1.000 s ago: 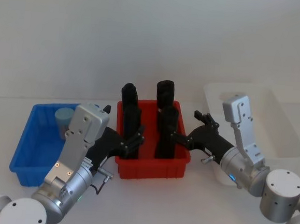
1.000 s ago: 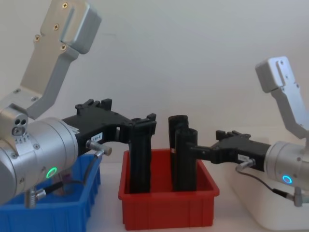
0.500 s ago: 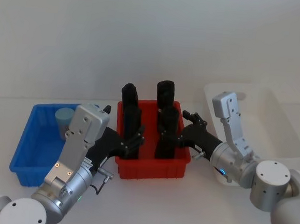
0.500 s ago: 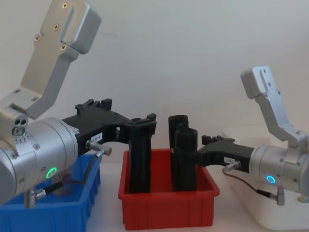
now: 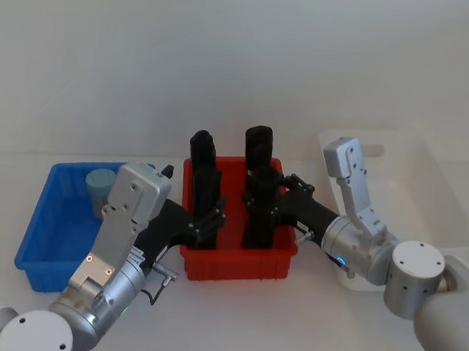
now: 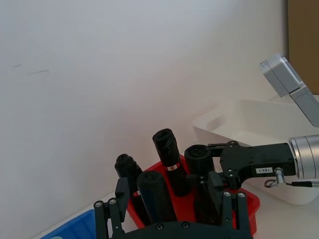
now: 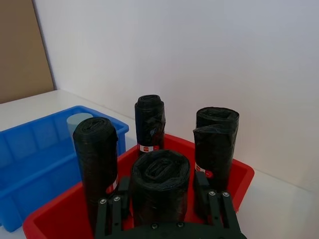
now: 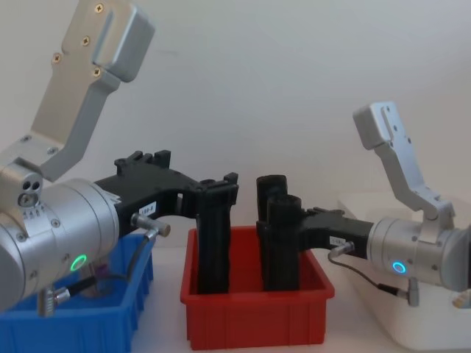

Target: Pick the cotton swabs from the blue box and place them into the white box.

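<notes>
The small clear cylindrical tub of cotton swabs with a pale blue lid (image 5: 100,183) stands upright in the far part of the low bright blue plastic bin (image 5: 47,234), at about 9 o'clock on the table (image 5: 303,335). The large white smooth plastic bin (image 5: 416,186) sits at about 3 o'clock, well apart, with a red plastic bin (image 5: 236,261) of tall black rolls (image 5: 258,147) between them.

Neither arm is on the tub. The left end effector (image 5: 209,219) is held still with its fingers spread in front of the near left roll, short of it. The right end effector (image 7: 163,191) has a finger either side of the near right roll, and contact is unclear.

The tub looks light and rigid, with smooth plastic walls that could slip under a hard pinch. A grip across its round side wall, below the lid and from above, seems safest, since the lid might pop off if squeezed.
</notes>
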Motion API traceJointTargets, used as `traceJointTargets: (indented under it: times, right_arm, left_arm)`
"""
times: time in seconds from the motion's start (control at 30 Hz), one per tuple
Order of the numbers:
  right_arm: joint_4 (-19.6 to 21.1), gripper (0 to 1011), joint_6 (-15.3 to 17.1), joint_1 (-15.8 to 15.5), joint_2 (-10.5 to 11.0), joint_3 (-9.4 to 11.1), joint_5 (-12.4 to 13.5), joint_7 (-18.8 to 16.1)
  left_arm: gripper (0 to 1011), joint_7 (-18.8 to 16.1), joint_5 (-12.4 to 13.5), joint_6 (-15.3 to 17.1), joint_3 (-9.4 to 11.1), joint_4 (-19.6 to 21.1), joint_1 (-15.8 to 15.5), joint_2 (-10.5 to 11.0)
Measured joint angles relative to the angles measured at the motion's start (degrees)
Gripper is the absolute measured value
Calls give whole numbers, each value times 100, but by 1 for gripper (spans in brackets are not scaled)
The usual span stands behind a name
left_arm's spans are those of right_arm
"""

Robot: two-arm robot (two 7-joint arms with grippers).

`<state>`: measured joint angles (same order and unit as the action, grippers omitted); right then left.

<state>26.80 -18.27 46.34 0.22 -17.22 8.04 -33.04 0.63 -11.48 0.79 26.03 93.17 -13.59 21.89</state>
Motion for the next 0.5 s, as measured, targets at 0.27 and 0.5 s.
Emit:
traceJointTargets:
  times: [0.27,0.5]
  right_arm:
    - [-551,578,-198,300,-102,-3,13,-139]
    - [-808,486,-318,448,-147,11,29,-197]
  left_arm:
    - [1004,0,0,0,0,0,0,0]
    - [1004,0,0,0,0,0,0,0]
